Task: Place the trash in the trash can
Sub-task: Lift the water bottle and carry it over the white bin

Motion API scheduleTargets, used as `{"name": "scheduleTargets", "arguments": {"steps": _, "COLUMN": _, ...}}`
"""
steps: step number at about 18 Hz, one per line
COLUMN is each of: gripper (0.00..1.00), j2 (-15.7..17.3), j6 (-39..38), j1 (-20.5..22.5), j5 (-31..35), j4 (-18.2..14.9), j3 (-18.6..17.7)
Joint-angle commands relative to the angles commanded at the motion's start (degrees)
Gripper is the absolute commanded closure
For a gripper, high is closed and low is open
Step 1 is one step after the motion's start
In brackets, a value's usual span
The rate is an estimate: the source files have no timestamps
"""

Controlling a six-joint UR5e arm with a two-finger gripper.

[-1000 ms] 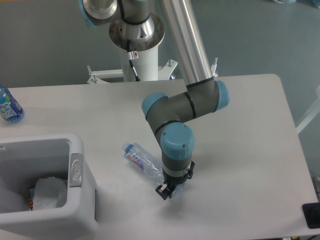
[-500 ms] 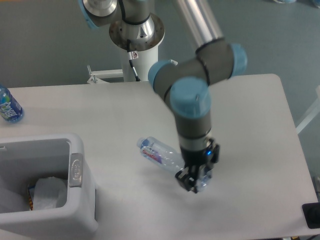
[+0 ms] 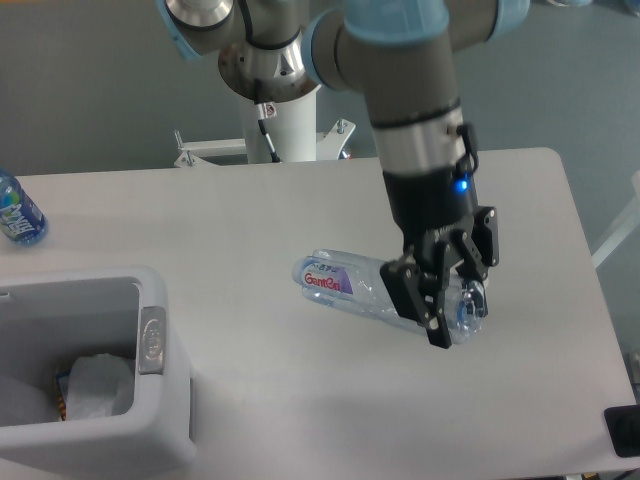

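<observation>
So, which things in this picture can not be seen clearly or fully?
- Trash can: its left side and bottom are cut off by the picture edges, and its walls hide most of the inside.
- Wrapper: only partly visible inside the can.
- Small bottle: cut by the left edge.
- Crushed bottle: a part near its right end is hidden by the gripper.
- Black thing: cut off, cannot be identified.
</observation>
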Motion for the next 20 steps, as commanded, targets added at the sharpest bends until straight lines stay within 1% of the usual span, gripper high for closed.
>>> {"name": "scheduleTargets", "arguments": {"steps": 4, "gripper": 0.5, "j2": 0.5, "j6": -0.2, "j1": -0.6, "j5": -0.3, "j4": 0.6, "j3": -0.1}}
{"name": "scheduleTargets", "arguments": {"steps": 11, "gripper": 0.5, "j2": 1.1, "j6": -0.6, "j1": -0.8, "j5": -3.7, "j4": 0.7, "j3": 0.3}}
{"name": "scheduleTargets", "arguments": {"steps": 14, "gripper": 0.5, "j2": 1.1, "j6": -0.7, "j1": -3.0, "j5": -4.7, "j4": 1.0, "j3": 0.4}}
{"name": "scheduleTargets", "arguments": {"steps": 17, "gripper": 0.5, "j2": 1.0, "j6": -0.8, "j1": -4.6, "j5": -7.3, "j4": 2.7, "j3": 0.4}}
{"name": "scheduleTargets", "arguments": {"steps": 20, "gripper": 0.5, "j2": 0.7, "j6": -0.7, "j1": -6.7, "j5": -9.3, "j4": 2.9, "j3": 0.4}}
